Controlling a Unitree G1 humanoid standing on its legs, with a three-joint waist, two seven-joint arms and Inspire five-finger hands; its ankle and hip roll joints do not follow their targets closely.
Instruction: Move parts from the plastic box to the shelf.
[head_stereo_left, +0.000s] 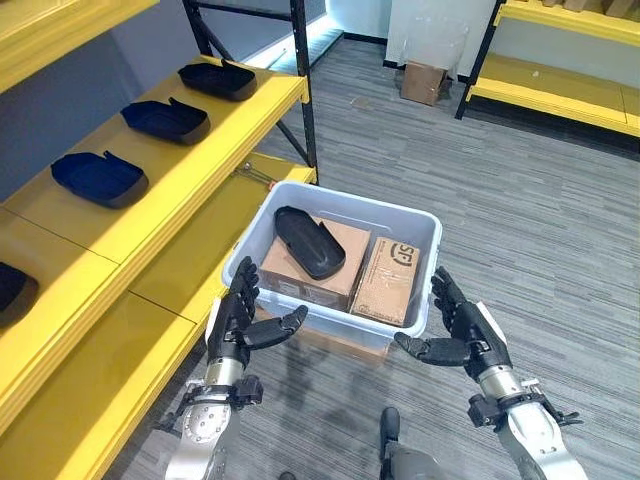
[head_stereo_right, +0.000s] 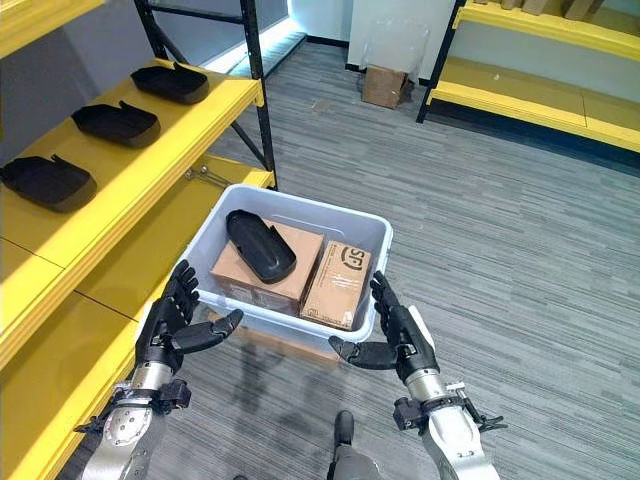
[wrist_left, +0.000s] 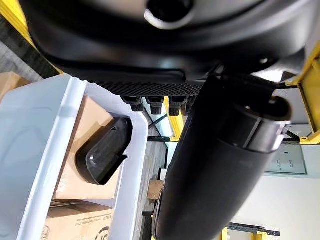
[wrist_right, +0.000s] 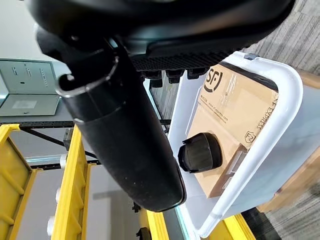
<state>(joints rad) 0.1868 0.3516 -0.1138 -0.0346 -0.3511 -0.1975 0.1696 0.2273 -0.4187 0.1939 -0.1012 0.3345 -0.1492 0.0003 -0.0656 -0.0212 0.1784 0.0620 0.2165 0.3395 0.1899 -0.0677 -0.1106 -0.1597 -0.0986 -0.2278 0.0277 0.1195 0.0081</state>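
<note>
1. Sitting on a cardboard carton beside the yellow shelf (head_stereo_left: 190, 160), the pale plastic box (head_stereo_left: 415, 222) holds two cardboard cartons: a larger carton (head_stereo_left: 340, 255) and a narrower carton (head_stereo_left: 390, 282) just beside it
2. One dark moulded part (head_stereo_left: 308, 240) lies tilted on top of the larger carton, inside the box
3. Three more dark parts (head_stereo_left: 98, 177) sit in a row on the upper shelf board, well apart from each other, and the edge of another shows at the view's left border
4. The left hand (head_stereo_left: 238, 322) is at the near left corner of the box, fingers straight and spread, thumb out, holding nothing
5. The right hand (head_stereo_left: 462, 332) is at the near right corner, fingers likewise straight and spread, holding nothing
6. Whether either hand touches the box rim cannot be told
7. A small brown box (head_stereo_left: 424, 82) stands far off on the floor near a second yellow rack (head_stereo_left: 560, 95)
</note>
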